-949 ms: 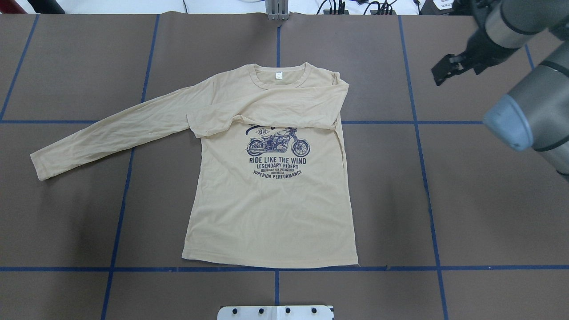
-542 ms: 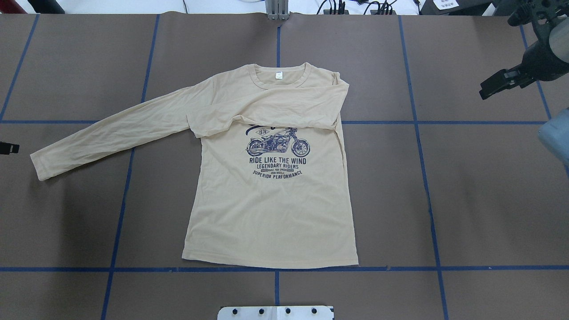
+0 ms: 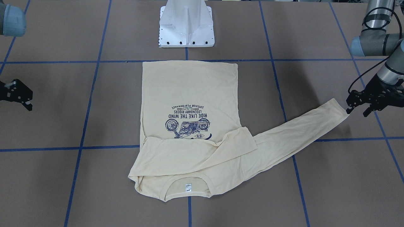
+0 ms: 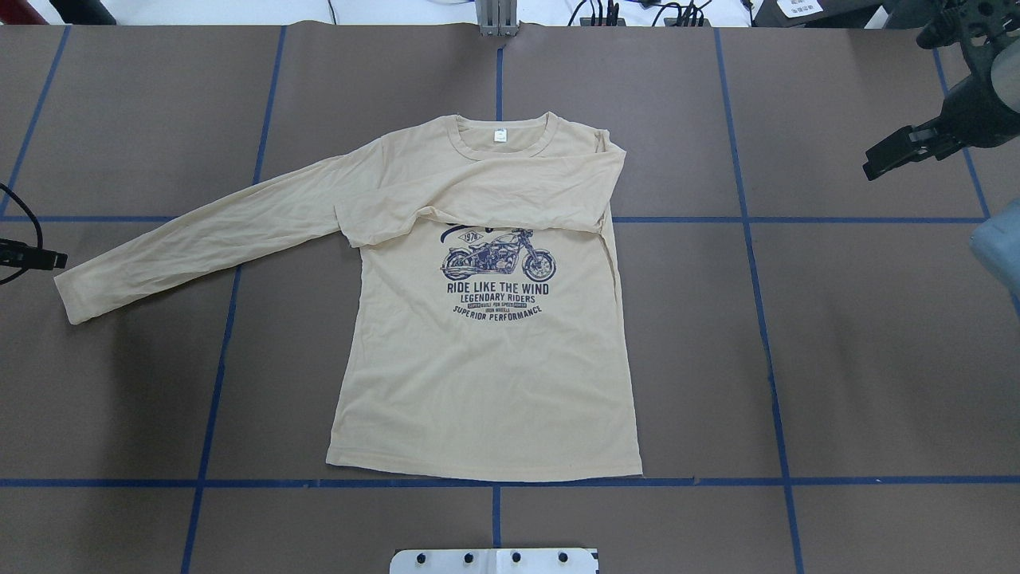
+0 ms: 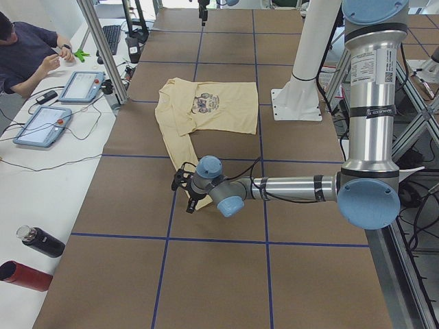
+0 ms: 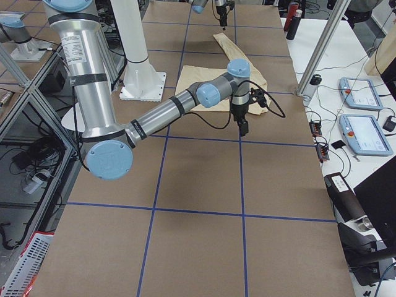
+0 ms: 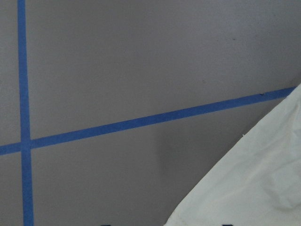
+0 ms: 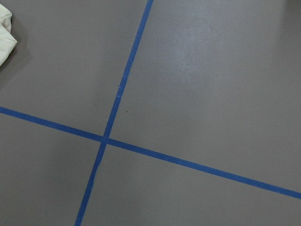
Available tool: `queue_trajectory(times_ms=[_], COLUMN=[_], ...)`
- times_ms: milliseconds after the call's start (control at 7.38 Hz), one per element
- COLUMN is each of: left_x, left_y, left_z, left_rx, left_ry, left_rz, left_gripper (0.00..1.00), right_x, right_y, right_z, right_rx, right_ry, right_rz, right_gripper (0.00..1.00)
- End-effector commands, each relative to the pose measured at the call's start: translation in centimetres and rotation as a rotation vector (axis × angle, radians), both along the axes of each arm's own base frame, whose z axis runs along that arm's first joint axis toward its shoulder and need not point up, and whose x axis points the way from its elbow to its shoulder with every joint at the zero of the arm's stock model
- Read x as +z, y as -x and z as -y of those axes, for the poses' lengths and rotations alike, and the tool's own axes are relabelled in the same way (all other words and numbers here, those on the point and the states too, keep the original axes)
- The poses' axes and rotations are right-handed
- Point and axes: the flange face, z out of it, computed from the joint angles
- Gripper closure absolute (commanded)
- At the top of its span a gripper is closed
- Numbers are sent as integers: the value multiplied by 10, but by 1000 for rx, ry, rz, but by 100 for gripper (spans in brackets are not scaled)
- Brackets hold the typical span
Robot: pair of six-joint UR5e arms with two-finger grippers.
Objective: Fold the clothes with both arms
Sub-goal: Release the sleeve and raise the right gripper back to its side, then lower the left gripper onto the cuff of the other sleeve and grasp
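Brown table (image 4: pixel 876 359) surface, marked into large squares by blue tape lines (image 4: pixel 498 481), fills the overhead view. The T-shirt (image 4: pixel 486 383) lies flat at its centre, print up. Its collar (image 4: pixel 498 154) is at 12 o'clock, and its hem (image 4: pixel 478 472) at 6 o'clock runs just along a tape line, short of the white pedestal base (image 4: pixel 494 560). One sleeve is the folded sleeve (image 4: pixel 478 199), which lies across the chest and covers the top of the motorcycle print. The outstretched sleeve (image 4: pixel 199 239) runs toward 8 o'clock, and its cuff (image 4: pixel 70 299) ends near the view's edge.

Bare table lies open from 1 to 5 o'clock of the shirt, and again under the long sleeve at 7 o'clock. The shirt's straight side edge at 3 o'clock has nothing near it.

At 9 o'clock the left gripper (image 3: pixel 357 111) is just beside the cuff with its fingers spread apart and nothing between them. Whether a finger touches the fabric cannot be told. The left wrist view shows the pale sleeve edge close below it.

At 2 o'clock, well apart from the shirt, the right gripper (image 4: pixel 900 153) hangs over bare table and holds nothing. Its fingers are fully parted.
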Motion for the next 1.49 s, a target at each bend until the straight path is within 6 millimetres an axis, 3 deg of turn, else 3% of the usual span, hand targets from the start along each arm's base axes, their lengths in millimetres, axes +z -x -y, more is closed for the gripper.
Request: queue_trajectory(times_ms=[0, 407, 1355], left_x=[3, 10, 18], left_y=[-10, -23, -25], left_z=[-2, -7, -5], left_rx=[19, 45, 51], left_ry=[7, 17, 27], left_rz=[4, 10, 19], left_gripper=[36, 41, 46], right_x=[-1, -1, -3], right_y=[0, 0, -1], right_z=[0, 0, 0], right_rx=[1, 1, 3], right_ry=[-2, -2, -5], right_rz=[2, 2, 3], right_gripper=[0, 0, 0])
